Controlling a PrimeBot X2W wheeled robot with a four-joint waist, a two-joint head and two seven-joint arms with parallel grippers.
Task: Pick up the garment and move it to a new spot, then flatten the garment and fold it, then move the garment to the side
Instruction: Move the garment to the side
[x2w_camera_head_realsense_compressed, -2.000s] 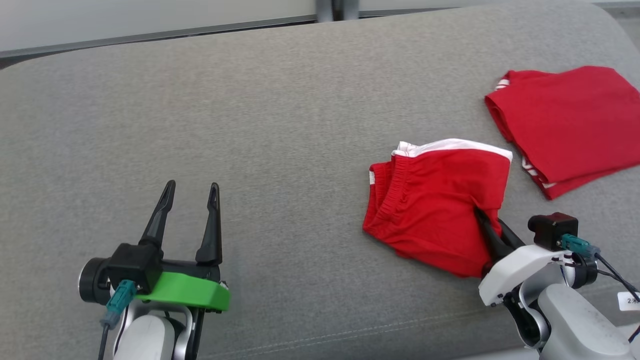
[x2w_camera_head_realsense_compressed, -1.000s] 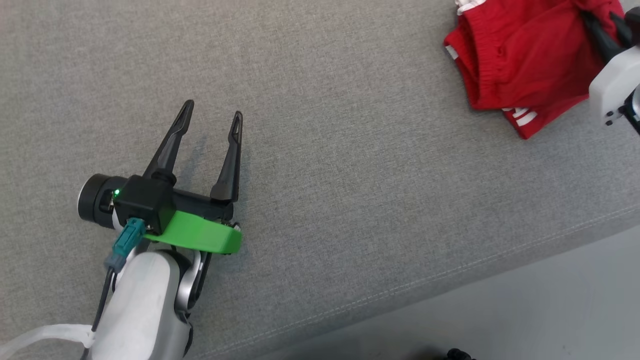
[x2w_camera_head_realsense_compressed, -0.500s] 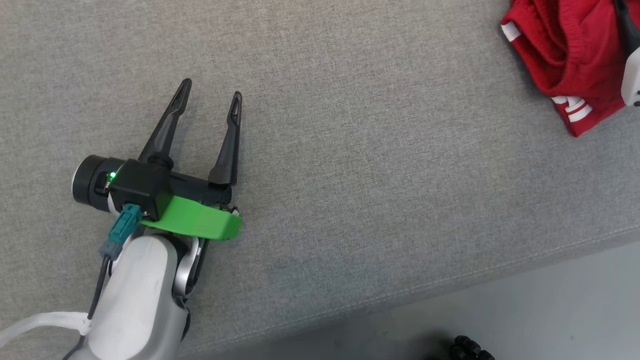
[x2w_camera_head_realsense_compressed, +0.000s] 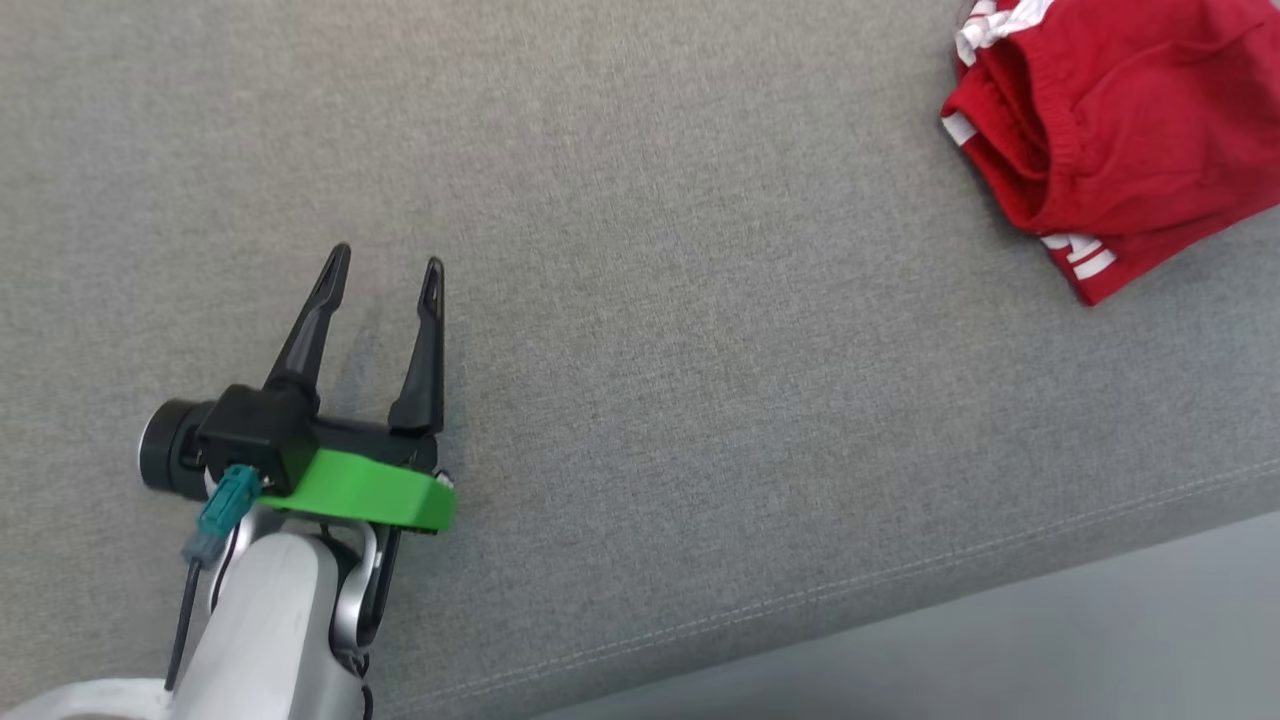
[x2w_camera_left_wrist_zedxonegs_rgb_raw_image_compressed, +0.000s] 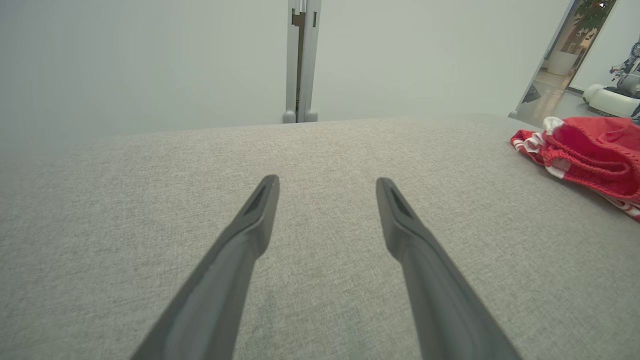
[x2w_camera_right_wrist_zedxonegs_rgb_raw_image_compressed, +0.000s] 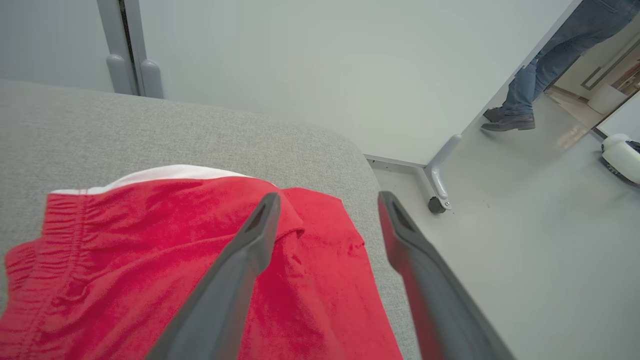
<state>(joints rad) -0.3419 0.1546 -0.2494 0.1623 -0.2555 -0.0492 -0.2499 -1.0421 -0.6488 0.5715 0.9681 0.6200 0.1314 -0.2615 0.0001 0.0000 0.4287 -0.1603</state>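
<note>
Right wrist view, right pincer (x2w_camera_right_wrist_zedxonegs_rgb_raw_image_compressed: 328, 197) spread wide over red garment (x2w_camera_right_wrist_zedxonegs_rgb_raw_image_compressed: 125, 250), seemingly not touching, left pincer (x2w_camera_head_realsense_compressed: 387, 258) apart.

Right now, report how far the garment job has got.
Done, it looks: the red shorts lie folded at the right end of the grey cushion. In hand: the right gripper stands open over them, holding nothing; the left gripper is open too. Left: probably only drawing the arm away.
</note>
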